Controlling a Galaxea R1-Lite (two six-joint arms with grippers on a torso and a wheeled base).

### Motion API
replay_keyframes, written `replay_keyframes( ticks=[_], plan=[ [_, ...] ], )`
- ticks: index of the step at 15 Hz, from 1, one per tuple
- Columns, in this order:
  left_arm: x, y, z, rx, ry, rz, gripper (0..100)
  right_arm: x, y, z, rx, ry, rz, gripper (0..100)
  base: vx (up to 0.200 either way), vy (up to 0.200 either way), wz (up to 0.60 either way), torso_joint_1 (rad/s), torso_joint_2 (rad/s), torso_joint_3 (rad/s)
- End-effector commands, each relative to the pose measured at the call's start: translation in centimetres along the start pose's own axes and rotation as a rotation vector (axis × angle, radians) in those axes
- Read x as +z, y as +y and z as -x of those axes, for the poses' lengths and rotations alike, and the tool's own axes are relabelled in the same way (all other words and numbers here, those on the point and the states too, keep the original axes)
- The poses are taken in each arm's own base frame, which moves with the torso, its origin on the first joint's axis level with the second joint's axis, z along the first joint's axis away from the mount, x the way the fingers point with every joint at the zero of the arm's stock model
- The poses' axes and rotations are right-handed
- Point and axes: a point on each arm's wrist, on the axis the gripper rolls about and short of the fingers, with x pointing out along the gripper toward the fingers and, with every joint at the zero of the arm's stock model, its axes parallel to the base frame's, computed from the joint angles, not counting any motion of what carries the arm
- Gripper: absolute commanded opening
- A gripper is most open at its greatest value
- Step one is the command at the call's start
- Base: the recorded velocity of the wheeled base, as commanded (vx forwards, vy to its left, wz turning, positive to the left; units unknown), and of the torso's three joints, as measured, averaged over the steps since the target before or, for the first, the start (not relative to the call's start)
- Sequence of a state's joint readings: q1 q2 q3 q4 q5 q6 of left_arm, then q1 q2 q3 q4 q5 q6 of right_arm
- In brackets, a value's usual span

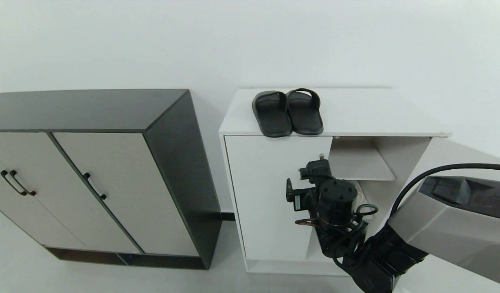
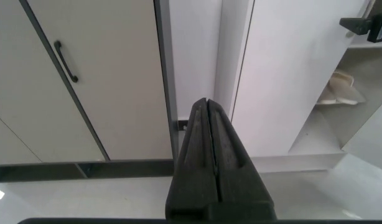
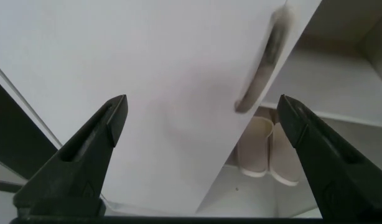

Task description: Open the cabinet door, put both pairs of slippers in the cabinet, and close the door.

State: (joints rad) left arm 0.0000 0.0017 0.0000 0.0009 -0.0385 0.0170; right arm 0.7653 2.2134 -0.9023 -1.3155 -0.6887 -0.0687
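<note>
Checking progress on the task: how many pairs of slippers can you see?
2. A black pair lies on top of the white cabinet; a white pair sits inside it, low down.

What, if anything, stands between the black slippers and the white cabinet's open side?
Nothing visible blocks the upper shelf. The black slippers lie on the cabinet top above it; the open right tool sits by the door handle.
</note>
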Motion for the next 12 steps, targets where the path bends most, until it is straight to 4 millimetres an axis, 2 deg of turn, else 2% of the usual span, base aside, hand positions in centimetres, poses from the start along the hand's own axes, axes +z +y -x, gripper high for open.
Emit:
replay_keyframes(
  ticks=[1, 7, 12],
  plan=[
    [0.0, 0.0, 0.0, 0.0, -0.001, 0.0, 0, -0.1, 0.0, 0.0, 0.002, 0.001, 0.001, 100, 0.0, 0.0, 0.0, 0.217, -0.53, -0.315],
    [0.0, 0.0, 0.0, 0.0, -0.001, 0.0, 0, 0.1, 0.0, 0.1, 0.028, -0.016, -0.01, 100, 0.0, 0.0, 0.0, 0.227, -0.54, -0.307],
    [0.0, 0.0, 0.0, 0.0, -0.001, -0.001, 0, 1.2, -0.2, 0.3, 0.048, -0.062, 0.008, 100, 0.0, 0.0, 0.0, 0.043, -0.09, -0.057]
  ],
)
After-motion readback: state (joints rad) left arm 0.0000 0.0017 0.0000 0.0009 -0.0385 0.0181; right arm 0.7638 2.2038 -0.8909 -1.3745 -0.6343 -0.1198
